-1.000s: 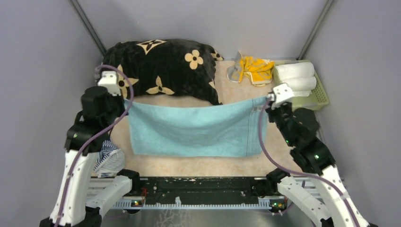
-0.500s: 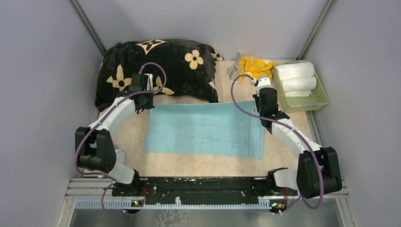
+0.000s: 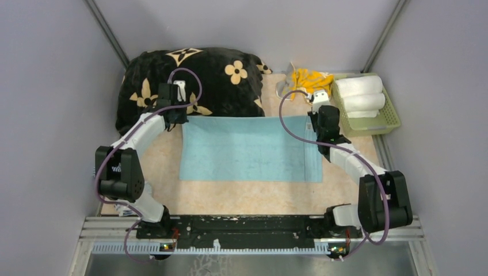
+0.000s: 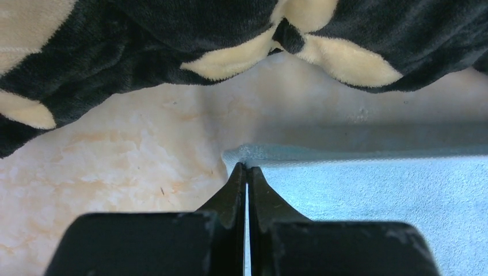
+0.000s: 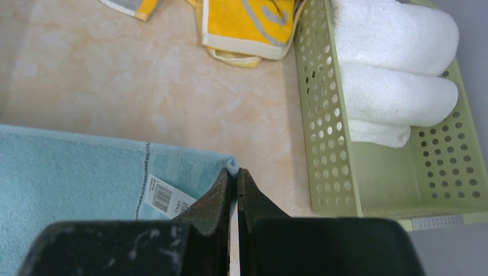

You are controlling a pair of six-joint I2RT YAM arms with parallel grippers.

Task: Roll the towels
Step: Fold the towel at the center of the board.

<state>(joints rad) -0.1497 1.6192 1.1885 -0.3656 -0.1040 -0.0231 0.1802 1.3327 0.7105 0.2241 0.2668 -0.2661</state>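
Note:
A light blue towel (image 3: 250,149) is spread over the table's middle, its far edge held up. My left gripper (image 3: 177,119) is shut on its far left corner (image 4: 241,155), a little above the table. My right gripper (image 3: 317,122) is shut on its far right corner (image 5: 230,165), beside the towel's white label (image 5: 164,198). A yellow towel (image 3: 308,83) lies crumpled at the back, also in the right wrist view (image 5: 241,26). Three white rolled towels (image 3: 359,95) sit in the green basket (image 3: 391,118).
A black blanket with tan flowers (image 3: 195,80) is heaped at the back left, just beyond the blue towel's far edge, also in the left wrist view (image 4: 172,52). The green basket (image 5: 322,126) stands right of my right gripper. Grey walls close both sides.
Both arms have reached forward and lowered, carrying the blue towel from high in the air to lower and farther back. Both grippers still hold its corners.

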